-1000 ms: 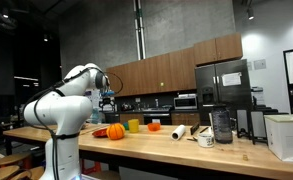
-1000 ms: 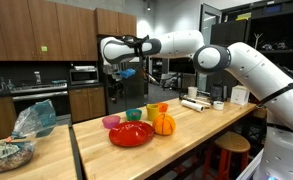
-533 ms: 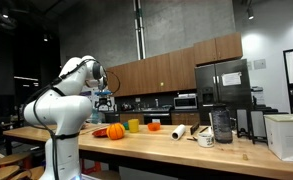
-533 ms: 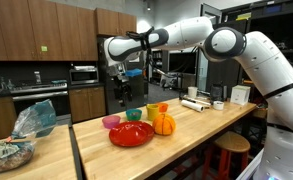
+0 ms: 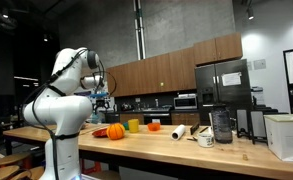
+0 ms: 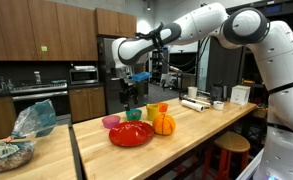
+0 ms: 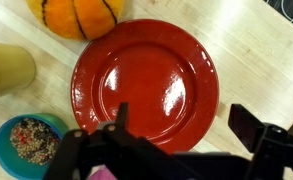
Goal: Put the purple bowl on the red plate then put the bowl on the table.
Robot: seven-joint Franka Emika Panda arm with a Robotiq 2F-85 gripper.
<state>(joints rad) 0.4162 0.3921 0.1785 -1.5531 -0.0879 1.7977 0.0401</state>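
Observation:
My gripper (image 6: 128, 93) hangs open and empty well above the red plate (image 6: 132, 134) on the wooden table (image 6: 191, 135). In the wrist view the red plate (image 7: 146, 85) fills the middle, bare, with my gripper (image 7: 184, 125) spread over its near right rim. The purple bowl (image 6: 111, 121) stands on the table just beside the plate. In the wrist view only a pink sliver of the purple bowl (image 7: 104, 174) shows, under the gripper body. In an exterior view my gripper (image 5: 104, 98) is behind the robot's base, above the table's end.
An orange pumpkin (image 6: 163, 124), a yellow cup (image 6: 153, 112) and a green bowl (image 6: 134, 115) crowd the plate's far side. A blue bowl of bits (image 7: 26, 145) sits beside the plate. Farther along lie a white roll (image 5: 178, 131), a mug (image 5: 206, 139) and a dark jar (image 5: 221, 125).
The arm has swung the gripper sideways and a little lower, bringing it over the plate. The jaws stayed open. Nothing on the table moved.

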